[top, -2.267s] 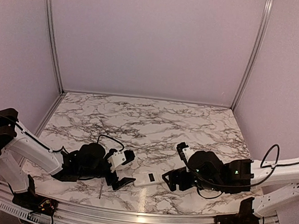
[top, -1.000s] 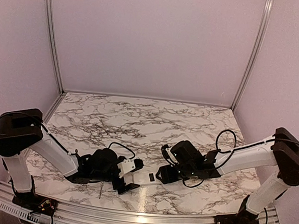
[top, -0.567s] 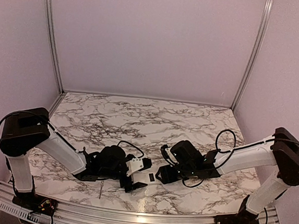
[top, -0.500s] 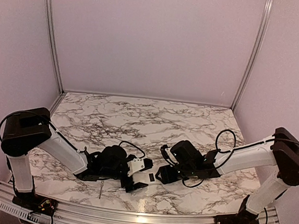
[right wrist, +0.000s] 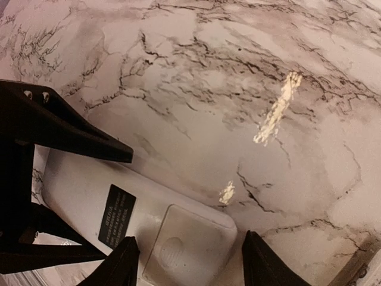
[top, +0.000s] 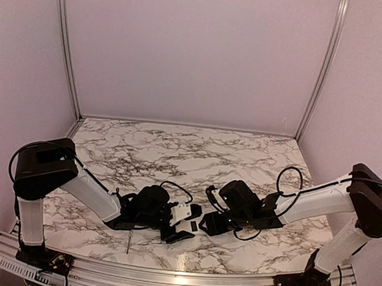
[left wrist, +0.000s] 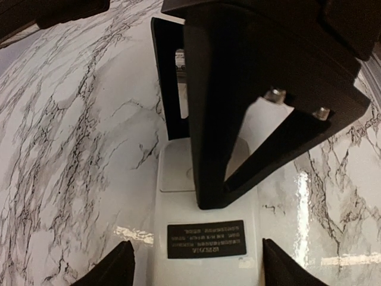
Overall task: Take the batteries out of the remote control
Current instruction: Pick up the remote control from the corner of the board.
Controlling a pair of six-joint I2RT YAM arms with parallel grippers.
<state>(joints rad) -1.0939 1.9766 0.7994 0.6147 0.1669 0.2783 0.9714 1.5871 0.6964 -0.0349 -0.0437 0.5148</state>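
Left wrist view has my left pincer (left wrist: 199, 262) spread wide, one finger each side of the white remote (left wrist: 172, 250), not clamped on it. The remote lies back-up on the marble desk (left wrist: 71, 149). Its black label (left wrist: 205, 238) carries white print too fine to read. My right pincer (right wrist: 189, 253) is open lengthwise around the other end, at the battery cover (right wrist: 178, 238), which is on. I cannot see the batteries.
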